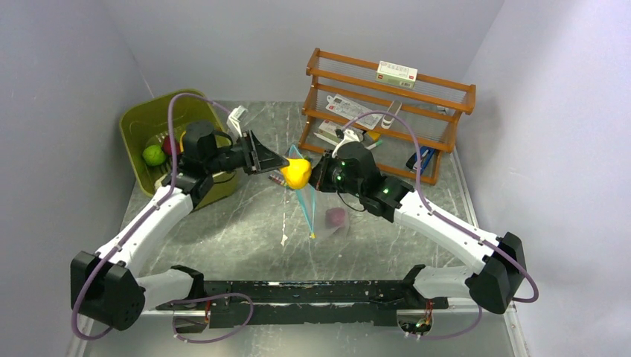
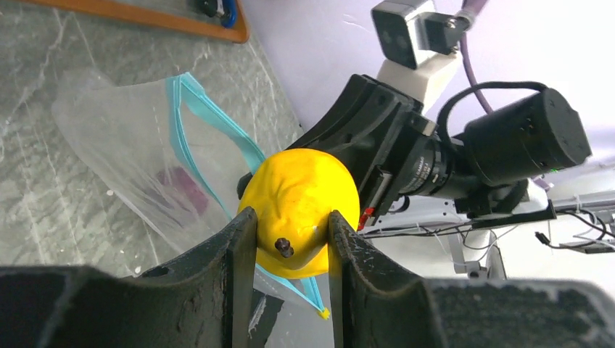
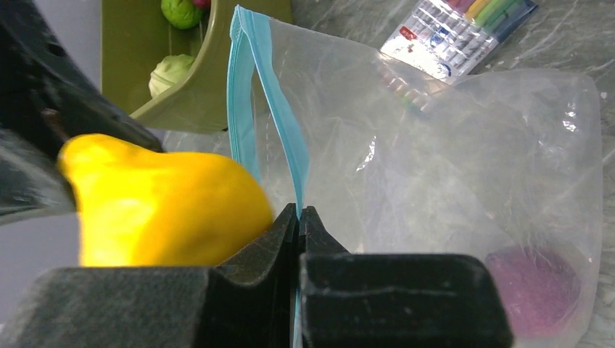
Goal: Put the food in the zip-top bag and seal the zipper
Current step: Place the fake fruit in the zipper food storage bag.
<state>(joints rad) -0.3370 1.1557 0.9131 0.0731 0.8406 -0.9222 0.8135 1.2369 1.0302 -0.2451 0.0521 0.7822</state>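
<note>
Two arms meet at the centre of the top view, above the grey table (image 1: 245, 223). At upper left the olive tub (image 1: 141, 119) holds more food, among it a green piece (image 1: 154, 155).

Next in size is the zip-top bag (image 3: 450, 167), which hangs limp from the right gripper (image 3: 299, 214). That gripper's jaws are pressed flat together on one lip of the zipper (image 3: 265, 109). The film looks thin, light and slippery, and it would sag and fold if held anywhere but that stiffer teal strip, so the lip is the sound place to hold it. A second hold on the opposite lip would probably spread the narrow mouth.

The yellow fruit (image 2: 301, 188) sits at mid-frame, clamped across its stem end between the fingers of the left gripper (image 2: 291, 217). It lies just beside the teal strip, on the left in the right wrist view. Whether it has entered the mouth, I cannot tell. It looks like smooth, light plastic, with a rounded body that could squirt out of a shallow pinch.

Smallest, a purple-red piece (image 3: 533, 286) lies in the bag's bottom corner.
</note>
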